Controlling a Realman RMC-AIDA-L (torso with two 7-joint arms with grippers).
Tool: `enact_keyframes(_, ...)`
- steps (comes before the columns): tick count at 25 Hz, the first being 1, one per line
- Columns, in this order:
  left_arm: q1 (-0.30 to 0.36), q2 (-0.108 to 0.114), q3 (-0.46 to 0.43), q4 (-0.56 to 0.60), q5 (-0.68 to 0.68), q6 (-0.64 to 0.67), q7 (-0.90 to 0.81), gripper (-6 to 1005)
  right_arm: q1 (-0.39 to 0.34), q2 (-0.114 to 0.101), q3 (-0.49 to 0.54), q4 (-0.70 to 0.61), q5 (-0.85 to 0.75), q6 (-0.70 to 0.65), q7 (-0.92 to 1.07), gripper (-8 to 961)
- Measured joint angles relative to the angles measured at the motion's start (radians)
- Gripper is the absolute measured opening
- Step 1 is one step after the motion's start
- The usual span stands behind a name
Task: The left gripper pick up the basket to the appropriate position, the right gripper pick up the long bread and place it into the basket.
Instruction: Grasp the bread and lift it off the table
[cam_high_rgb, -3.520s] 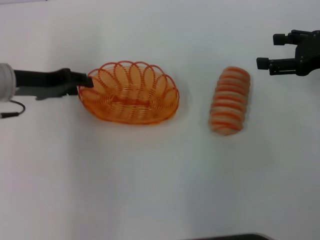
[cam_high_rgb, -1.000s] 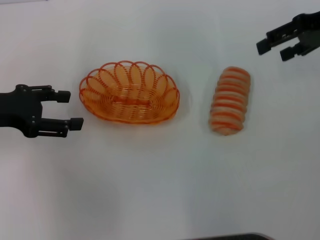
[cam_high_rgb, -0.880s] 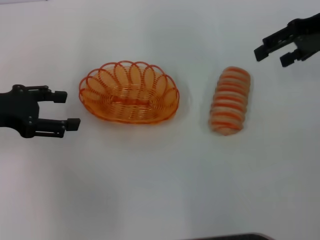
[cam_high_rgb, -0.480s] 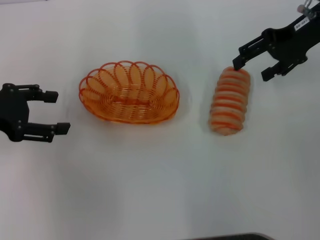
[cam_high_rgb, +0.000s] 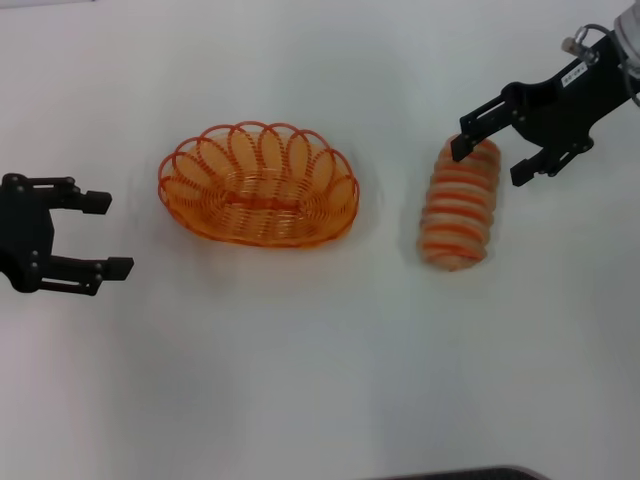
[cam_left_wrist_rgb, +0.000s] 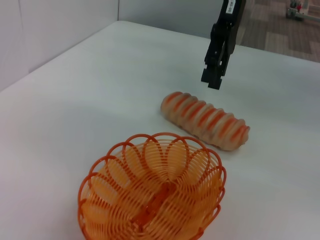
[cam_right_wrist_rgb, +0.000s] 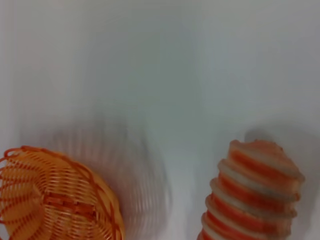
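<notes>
Head view shows you the oval orange wire basket alone on the table; the striped tan long bread lies well right. Your black left gripper has backed off, open, empty; the right gripper has descended, open, over the bread's far end.

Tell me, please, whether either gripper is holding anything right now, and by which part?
Nothing is held. The left gripper is open beside the orange wire basket; the right gripper is open over the striped tan long bread.
</notes>
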Motion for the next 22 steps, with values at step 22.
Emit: enact_keyframes(22, 0.004, -0.017, 0.008, -0.004, 0.003, 0.000, 0.006, 840, 0.018, 0.018, -0.042, 0.108, 0.005, 0.137, 0.019, 930)
